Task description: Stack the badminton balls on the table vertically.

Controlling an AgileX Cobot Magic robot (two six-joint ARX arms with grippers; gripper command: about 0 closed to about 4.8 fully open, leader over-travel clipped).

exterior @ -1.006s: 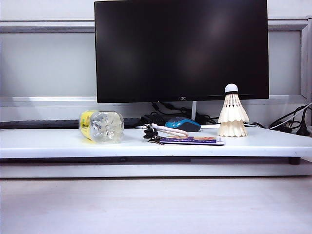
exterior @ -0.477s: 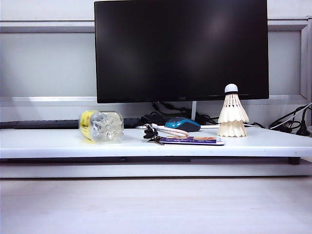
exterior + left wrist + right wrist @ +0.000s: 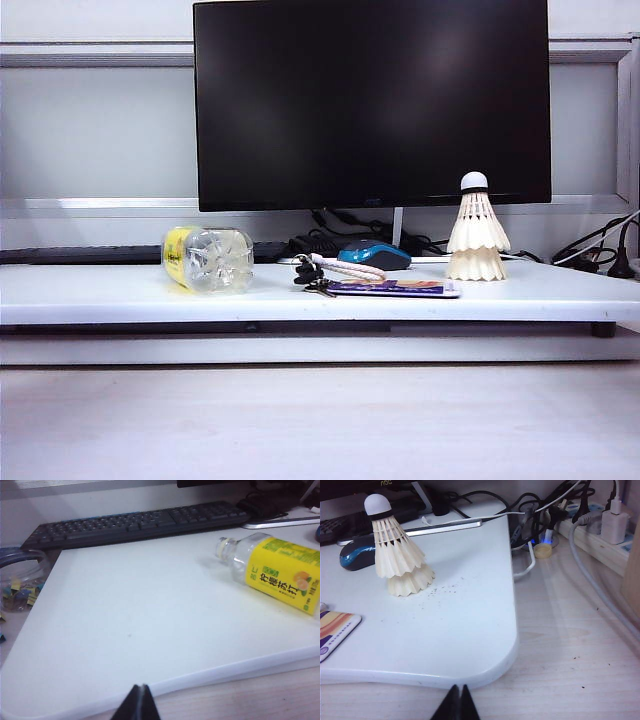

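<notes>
Two white badminton balls [image 3: 478, 235] stand stacked one on the other, cork tip up, on the right part of the white table [image 3: 120, 295]. The right wrist view shows the same stack [image 3: 397, 560] upright, well away from my right gripper [image 3: 457, 687]. That gripper is shut and empty, hanging over the wood surface just off the table's front corner. My left gripper [image 3: 141, 686] is shut and empty too, at the table's front edge [image 3: 210, 677], far from the stack. Neither arm shows in the exterior view.
A clear bottle with a yellow label [image 3: 208, 260] [image 3: 280, 570] lies on its side on the table's left part. A braided cord with keys [image 3: 335, 272], a card [image 3: 395, 288] and a blue mouse [image 3: 375, 254] lie mid-table. A black monitor [image 3: 372, 100], keyboard [image 3: 135, 522] and cables [image 3: 555, 510] sit behind.
</notes>
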